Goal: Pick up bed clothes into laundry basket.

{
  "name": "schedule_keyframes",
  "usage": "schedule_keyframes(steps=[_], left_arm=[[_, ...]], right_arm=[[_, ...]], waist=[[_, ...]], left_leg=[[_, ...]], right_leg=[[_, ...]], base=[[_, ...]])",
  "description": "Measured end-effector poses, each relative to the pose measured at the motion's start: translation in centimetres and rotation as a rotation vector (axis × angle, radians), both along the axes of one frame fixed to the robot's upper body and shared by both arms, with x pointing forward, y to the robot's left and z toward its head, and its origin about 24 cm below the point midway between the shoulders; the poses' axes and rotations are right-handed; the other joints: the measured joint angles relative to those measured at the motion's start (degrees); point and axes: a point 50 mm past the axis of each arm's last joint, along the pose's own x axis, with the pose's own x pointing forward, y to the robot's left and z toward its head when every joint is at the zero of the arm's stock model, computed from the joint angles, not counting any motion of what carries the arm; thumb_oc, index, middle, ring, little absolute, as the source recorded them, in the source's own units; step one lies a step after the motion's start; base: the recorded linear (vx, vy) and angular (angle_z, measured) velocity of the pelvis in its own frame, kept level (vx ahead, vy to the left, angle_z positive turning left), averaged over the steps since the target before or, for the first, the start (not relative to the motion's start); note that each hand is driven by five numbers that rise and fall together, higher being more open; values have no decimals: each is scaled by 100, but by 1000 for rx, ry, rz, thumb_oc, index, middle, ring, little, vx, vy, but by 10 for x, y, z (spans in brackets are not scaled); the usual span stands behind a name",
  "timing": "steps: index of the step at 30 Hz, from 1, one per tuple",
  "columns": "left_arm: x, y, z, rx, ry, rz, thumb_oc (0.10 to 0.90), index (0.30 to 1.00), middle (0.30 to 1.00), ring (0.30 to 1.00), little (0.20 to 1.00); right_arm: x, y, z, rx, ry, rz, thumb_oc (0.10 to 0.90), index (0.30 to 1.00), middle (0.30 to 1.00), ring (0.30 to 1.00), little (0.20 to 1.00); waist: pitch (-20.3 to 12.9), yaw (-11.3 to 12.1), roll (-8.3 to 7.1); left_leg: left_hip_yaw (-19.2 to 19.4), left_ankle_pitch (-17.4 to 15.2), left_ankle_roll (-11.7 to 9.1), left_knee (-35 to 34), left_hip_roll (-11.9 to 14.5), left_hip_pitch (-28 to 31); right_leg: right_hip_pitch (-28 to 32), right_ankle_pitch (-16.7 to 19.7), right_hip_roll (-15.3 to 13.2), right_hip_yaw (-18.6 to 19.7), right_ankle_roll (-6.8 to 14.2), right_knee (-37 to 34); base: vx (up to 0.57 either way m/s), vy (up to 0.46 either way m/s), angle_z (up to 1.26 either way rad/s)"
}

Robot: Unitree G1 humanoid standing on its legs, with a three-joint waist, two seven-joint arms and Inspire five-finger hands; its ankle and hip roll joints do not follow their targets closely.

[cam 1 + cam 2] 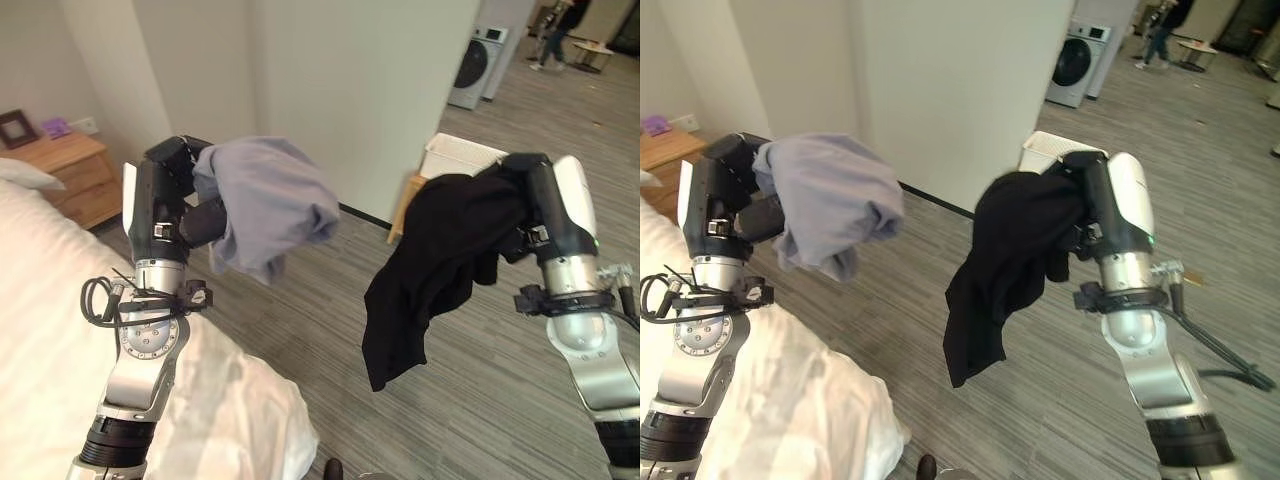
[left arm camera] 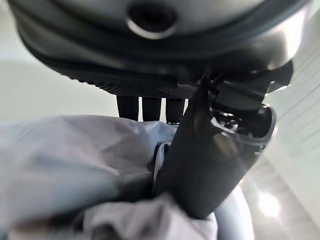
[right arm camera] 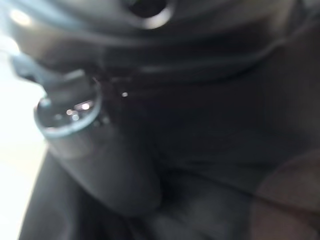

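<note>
Grey garment (image 1: 265,200) bunched in left hand (image 1: 175,195), thumb pinching folds. Black garment (image 1: 440,260) clutched by right hand (image 1: 520,195), hanging limp over floor. Both light, floppy; grip bunched folds. White basket (image 1: 462,155) beyond.

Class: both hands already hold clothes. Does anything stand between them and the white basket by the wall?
Nothing visible does: open wood floor lies between the black garment, the grey garment and the white basket.
</note>
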Motion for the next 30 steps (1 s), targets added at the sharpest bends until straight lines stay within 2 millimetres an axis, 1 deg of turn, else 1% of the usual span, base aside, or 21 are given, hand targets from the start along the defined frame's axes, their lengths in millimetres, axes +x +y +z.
schedule_keyframes(steps=[2, 4, 5, 6, 7, 8, 10, 11, 12, 13, 14, 15, 16, 18, 20, 21, 22, 24, 28, 29, 30], left_arm=[[2, -12, 0, -9, 8, -64, 400, 300, 300, 300, 300], [6, -36, 0, -41, 17, -172, 400, 300, 300, 300, 300], [6, -47, 0, -40, 24, -224, 400, 300, 300, 300, 300], [8, -65, 0, -75, 33, -296, 400, 300, 300, 300, 300], [11, -75, 7, -77, 19, -342, 400, 300, 300, 300, 300], [9, -82, 5, -51, 28, -378, 400, 300, 300, 300, 300], [9, -90, -4, -49, 87, -411, 400, 300, 300, 300, 300], [10, -98, -4, -60, 99, -445, 400, 300, 300, 300, 300], [10, -104, -3, -73, 106, -469, 400, 300, 300, 300, 300], [13, -111, 9, -67, 74, -494, 400, 300, 300, 300, 300], [15, -107, 11, -44, 70, -479, 400, 300, 300, 300, 300], [15, -105, 10, -35, 74, -468, 400, 300, 300, 300, 300], [16, -103, 11, -24, 72, -464, 400, 300, 300, 300, 300], [16, -105, 19, -16, 45, -472, 400, 300, 300, 300, 300], [17, -108, 27, 16, 13, -486, 400, 300, 300, 300, 300], [18, -106, 29, 36, 4, -473, 400, 300, 300, 300, 300], [19, -103, 29, 51, 2, -456, 400, 300, 300, 300, 300], [24, -98, 39, 98, -21, -433, 400, 300, 300, 300, 300], [31, -92, 39, 132, 8, -391, 400, 300, 300, 300, 300], [31, -91, 39, 135, 6, -384, 400, 300, 300, 300, 300], [31, -90, 39, 111, 1, -378, 400, 300, 300, 300, 300]], right_arm=[[4, 11, 3, -27, 5, 46, 400, 300, 300, 300, 300], [6, 20, 1, -43, 13, 79, 400, 300, 300, 300, 300], [7, 23, 0, -53, 21, 93, 400, 300, 300, 300, 300], [10, 21, 3, -68, 11, 82, 400, 300, 300, 300, 300], [13, 17, 10, -87, -1, 61, 400, 300, 300, 300, 300], [16, 22, 1, -84, 31, 64, 400, 300, 300, 300, 300], [17, 29, -12, -84, 73, 83, 400, 300, 300, 300, 300], [20, 28, -11, -97, 74, 78, 400, 300, 300, 300, 300], [22, 26, -11, -109, 85, 62, 400, 300, 300, 300, 300], [26, 22, -6, -131, 81, 36, 400, 300, 300, 300, 300], [31, 25, -17, -86, 118, 30, 400, 300, 300, 300, 300], [33, 30, -27, -74, 154, 37, 400, 300, 300, 300, 300], [33, 31, -31, -88, 172, 44, 400, 300, 300, 300, 300], [32, 29, -28, -98, 161, 38, 400, 300, 300, 300, 300], [32, 25, -25, -144, 159, 21, 400, 300, 300, 300, 300], [32, 26, -26, -157, 164, 20, 400, 300, 300, 300, 300], [32, 29, -28, -171, 170, 29, 400, 300, 300, 300, 300], [34, 30, -20, -189, 143, 26, 400, 300, 300, 300, 300], [37, 33, -16, -206, 137, 30, 400, 300, 300, 300, 300], [37, 33, -15, -214, 133, 30, 400, 300, 300, 300, 300], [37, 33, -10, -216, 111, 26, 400, 300, 300, 300, 300]], waist=[[79, 240, -95], [161, 415, -252], [220, 442, -210], [273, 627, 246], [389, 765, 379], [535, 853, -6], [502, 809, -154], [511, 875, -58], [477, 895, 129], [598, 848, 440], [794, 879, 153], [780, 978, -50], [709, 1109, -102], [655, 1006, -74], [556, 961, 249], [553, 879, 357], [551, 949, 379], [551, 861, 360], [602, 920, 508], [601, 976, 546], [567, 1044, 622]], left_leg=[[-430, -419, 496, 127, -438, -183], [-815, -866, 602, -137, -1019, -554], [-814, -854, 604, -471, -1224, -801], [-1155, -1305, 533, -1011, -1042, -1087], [-1301, -1198, 497, -1097, -1019, -1160], [-1244, -1142, 494, -674, -1284, -1104], [-1153, -1205, 612, -385, -1699, -1540], [-997, -1033, 735, -758, -1979, -1650], [-926, -894, 834, -1281, -1873, -1448], [-946, -711, 790, -1207, -1565, -1155], [-748, -849, 861, -343, -1583, -1309], [-781, -1144, 834, -270, -1717, -1469], [-650, -1063, 893, -365, -1766, -1441], [-754, -736, 927, -970, -2096, -1525], [-906, -93, 832, -2190, -2142, -1293], [-708, -1, 1361, -2152, -2027, -1200], [-533, -44, 1441, -2105, -1934, -1109], [-539, -51, 1456, -2116, -1885, -1114], [-312, -64, 1511, -2037, -1663, -883], [-215, -121, 1568, -2028, -1557, -775], [-61, -181, 1564, -2010, -1538, -764]], right_leg=[[-2, 5, -53, 568, 7, -100], [-118, 21, -197, 894, 123, -165], [-168, -251, -188, 829, 389, -295], [-654, -781, 157, 326, 460, 776], [-1066, -1211, 200, 212, 326, 2203], [-953, -1660, 59, 597, 190, 2434], [-763, -1168, 78, 1257, 270, 1696], [-612, -1066, 19, 1517, 353, 945], [-545, -1009, 86, 1415, 348, 803], [-394, -986, 237, 818, 126, 1200], [74, -754, 181, 1142, 177, 696], [222, -683, 164, 1570, 259, 456], [236, -643, 163, 1712, 147, 313], [260, -507, 70, 1799, 145, -26], [235, -574, 208, 1868, 297, -97], [175, -698, 264, 1546, 683, 233], [9, -1047, 194, 857, 1130, 810], [-143, -1219, -53, 190, 1387, 1382], [-450, -1213, -138, -620, 1760, 2474], [-525, -1563, -340, -904, 1633, 2867], [-560, -1829, -963, -1499, 1387, 3105]], base=[[145, -27, -80], [188, -14, -61], [139, -9, -69], [181, 1, -71], [157, 4, -94], [260, -6, -65], [284, -17, -59], [307, -18, -85], [345, 0, -87], [490, 19, -70], [383, 24, -78], [247, 7, -95], [237, -21, -72], [325, -40, -35], [285, -71, -31], [219, -48, -52], [197, -25, -40], [210, 22, -10], [133, 11, -12], [149, -67, -48], [146, -87, -59]])
